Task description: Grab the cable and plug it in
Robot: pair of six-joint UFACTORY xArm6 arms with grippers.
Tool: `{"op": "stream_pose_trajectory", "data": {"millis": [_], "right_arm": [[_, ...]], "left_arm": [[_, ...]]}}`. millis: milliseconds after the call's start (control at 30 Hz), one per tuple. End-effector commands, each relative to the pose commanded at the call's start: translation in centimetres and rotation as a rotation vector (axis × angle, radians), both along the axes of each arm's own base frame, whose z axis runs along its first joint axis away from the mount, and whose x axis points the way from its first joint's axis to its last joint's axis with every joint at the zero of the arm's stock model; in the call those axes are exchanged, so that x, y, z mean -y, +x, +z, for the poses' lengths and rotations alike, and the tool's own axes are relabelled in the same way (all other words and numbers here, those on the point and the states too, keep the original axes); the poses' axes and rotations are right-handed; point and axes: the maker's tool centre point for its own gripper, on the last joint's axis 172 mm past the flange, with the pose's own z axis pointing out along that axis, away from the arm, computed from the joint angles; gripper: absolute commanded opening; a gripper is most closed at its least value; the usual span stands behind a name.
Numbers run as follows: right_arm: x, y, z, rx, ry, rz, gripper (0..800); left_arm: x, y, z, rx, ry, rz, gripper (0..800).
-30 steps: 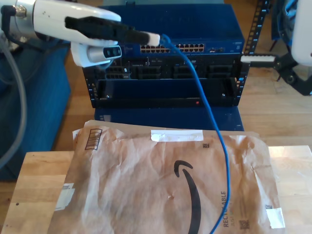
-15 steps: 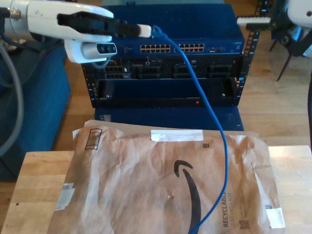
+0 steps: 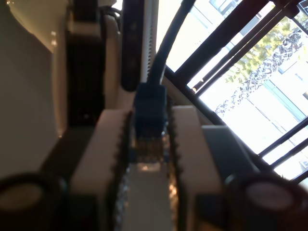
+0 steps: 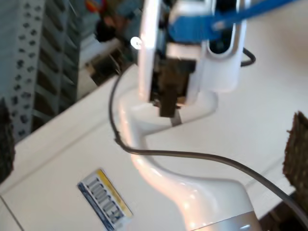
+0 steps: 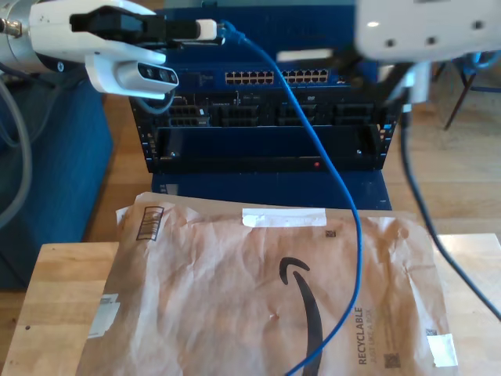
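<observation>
At the exterior view's upper left, my first gripper (image 5: 210,30) pinches the cable (image 5: 344,196) by its plug (image 3: 149,126); the cable hangs down over the paper envelope (image 5: 235,290). My second gripper (image 5: 313,56) stands wide open.

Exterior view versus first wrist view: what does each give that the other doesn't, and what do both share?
Exterior view: the cable hanging from my first hand past the switch ports onto the paper mailer. First wrist view: toothed fingers pressed on both sides of the plug, bright windows behind. Both: that hand shut on the cable's end.
</observation>
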Motion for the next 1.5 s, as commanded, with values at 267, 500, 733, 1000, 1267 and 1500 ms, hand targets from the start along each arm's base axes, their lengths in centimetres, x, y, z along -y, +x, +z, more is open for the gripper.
{"op": "stream_pose_trajectory", "data": {"millis": [267,500,733,1000,1267,1500], "right_arm": [[-0.4,1.0,-1.6,0.0,-0.007,-0.027,773],[-0.2,1.5,-1.4,0.013,-0.001,-0.048,671],[-0.1,1.6,-1.5,0.01,0.004,-0.056,502],[0.1,1.9,-1.7,0.011,0.012,-0.076,346],[-0.1,1.6,-1.5,0.01,0.016,-0.071,332],[-0.7,1.1,-1.6,0.009,0.017,-0.056,270]], "left_arm": [[-0.3,-0.6,1.3,0.012,-0.048,-0.018,13],[-0.4,-0.8,1.4,0.007,-0.061,-0.025,13],[-0.5,-0.9,1.4,0.006,-0.066,-0.032,13],[-0.5,-1.1,1.5,0.009,-0.069,-0.042,13],[-0.6,-1.0,1.2,0.0,-0.073,-0.044,13],[-0.6,-1.1,1.2,-0.005,-0.076,-0.052,13]]}}
